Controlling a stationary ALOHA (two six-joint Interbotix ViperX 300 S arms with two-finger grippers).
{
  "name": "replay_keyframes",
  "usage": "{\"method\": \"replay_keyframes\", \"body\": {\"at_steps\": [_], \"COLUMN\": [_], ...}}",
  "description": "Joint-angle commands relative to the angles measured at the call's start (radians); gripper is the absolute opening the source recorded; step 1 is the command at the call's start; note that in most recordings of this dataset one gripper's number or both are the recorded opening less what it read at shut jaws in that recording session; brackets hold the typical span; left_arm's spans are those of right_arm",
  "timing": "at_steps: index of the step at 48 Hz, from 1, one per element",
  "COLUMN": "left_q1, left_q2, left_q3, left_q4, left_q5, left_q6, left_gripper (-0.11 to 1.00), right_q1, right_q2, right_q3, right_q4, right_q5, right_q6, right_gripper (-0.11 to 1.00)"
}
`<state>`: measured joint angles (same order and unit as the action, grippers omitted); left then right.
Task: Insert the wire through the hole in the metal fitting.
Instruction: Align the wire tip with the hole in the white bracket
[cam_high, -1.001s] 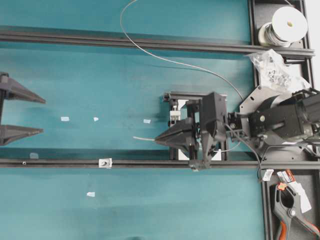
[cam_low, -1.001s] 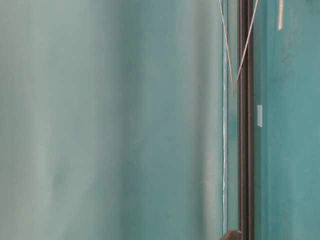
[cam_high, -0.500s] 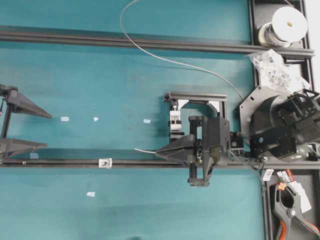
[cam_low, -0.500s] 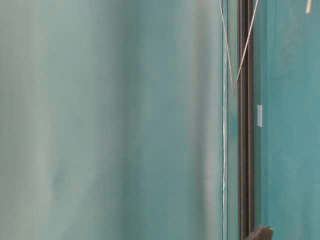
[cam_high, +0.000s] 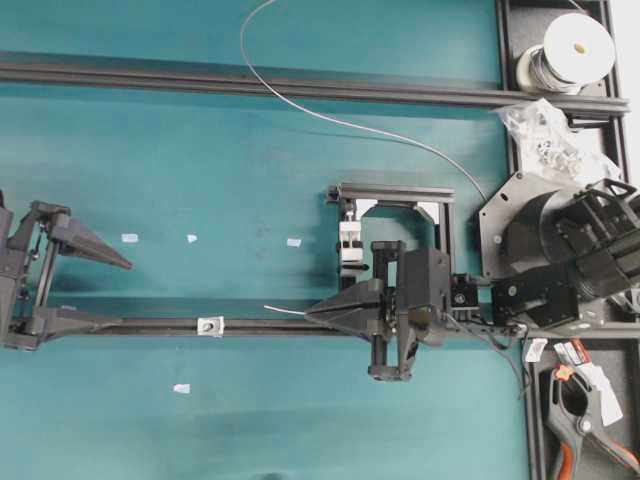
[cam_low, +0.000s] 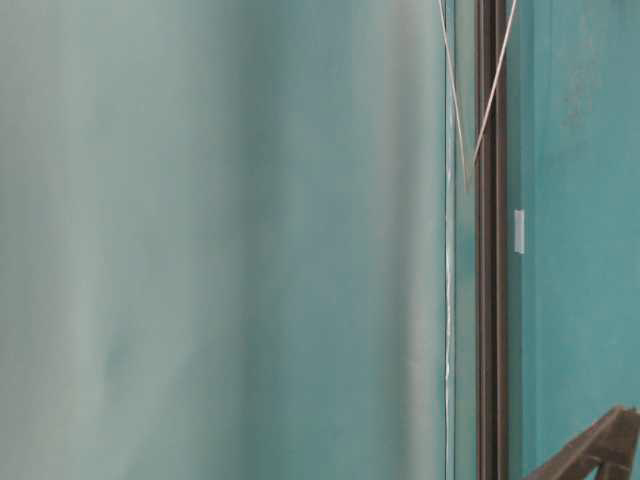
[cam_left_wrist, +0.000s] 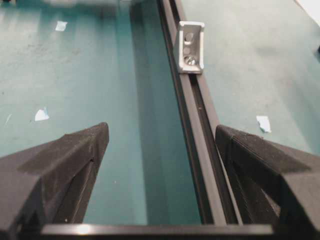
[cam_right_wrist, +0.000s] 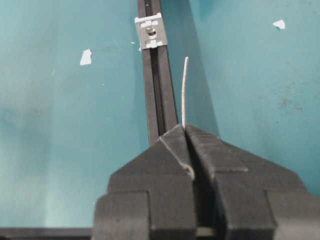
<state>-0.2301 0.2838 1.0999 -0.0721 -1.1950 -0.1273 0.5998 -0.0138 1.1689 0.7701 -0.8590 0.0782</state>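
On the teal table (cam_high: 200, 150) the fitting (cam_high: 210, 325) sat on the rail (cam_high: 260, 326) — between both hands. The right hand (cam_high: 312, 313), pinching the wire (cam_right_wrist: 184, 90), aimed its tip along the rail at it; the left hand (cam_high: 112, 292) stood spread — nearer.

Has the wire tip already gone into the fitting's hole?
No. In the right wrist view the wire ends short of the metal fitting, with bare rail between its free tip and the hole.

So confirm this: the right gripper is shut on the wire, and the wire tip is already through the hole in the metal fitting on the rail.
Not through. In the right wrist view the right gripper is shut on the wire, but its tip ends short of the metal fitting on the rail, slightly to its right.
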Motion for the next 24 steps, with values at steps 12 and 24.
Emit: {"method": "replay_keyframes", "body": {"at_steps": [12,24], "left_q1": [-0.017,-0.017], "left_q2": [-0.009,-0.009], "left_q3": [-0.008,-0.011], "left_q4": [-0.005,-0.003], "left_q5": [-0.014,-0.014], "left_q6": [-0.003,-0.003], "left_gripper": [0.78,0.79], "right_q1": [0.035,0.046], "right_q2": [0.078,0.124], "right_q3": [-0.023,-0.044], "right_q4": [0.002,0.002], "right_q5": [-0.137,-0.163], "right_q6": [0.0,0.018], "right_gripper": [0.0,0.0]}}
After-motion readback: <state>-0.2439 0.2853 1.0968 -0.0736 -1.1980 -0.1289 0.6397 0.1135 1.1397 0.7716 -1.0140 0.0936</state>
